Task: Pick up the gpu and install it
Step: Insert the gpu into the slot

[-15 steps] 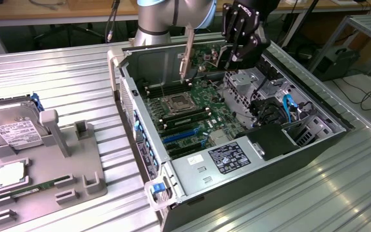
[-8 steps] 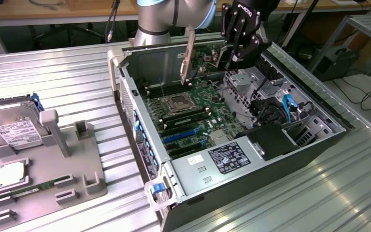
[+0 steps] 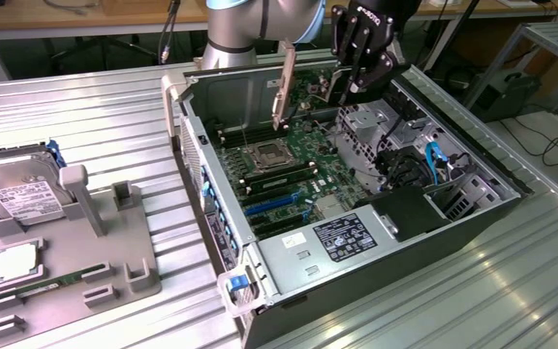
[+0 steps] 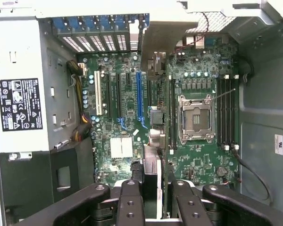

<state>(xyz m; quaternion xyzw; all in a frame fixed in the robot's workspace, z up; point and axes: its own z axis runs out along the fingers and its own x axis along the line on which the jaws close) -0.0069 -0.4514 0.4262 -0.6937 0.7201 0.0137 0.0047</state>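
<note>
I hold the gpu upright over the open computer case, its long pale bracket strip hanging toward the exterior view's left. My black gripper is shut on the card's other end. In the wrist view the gpu runs edge-on between my two fingers, away from the gripper. It hovers above the motherboard, between the blue expansion slot and the empty processor socket. The card does not touch the board.
The power supply with its black label fills the case's near end. Cables and a drive cage crowd the exterior view's right side. Outside the case, a grey fixture carries a hard drive and a green memory stick.
</note>
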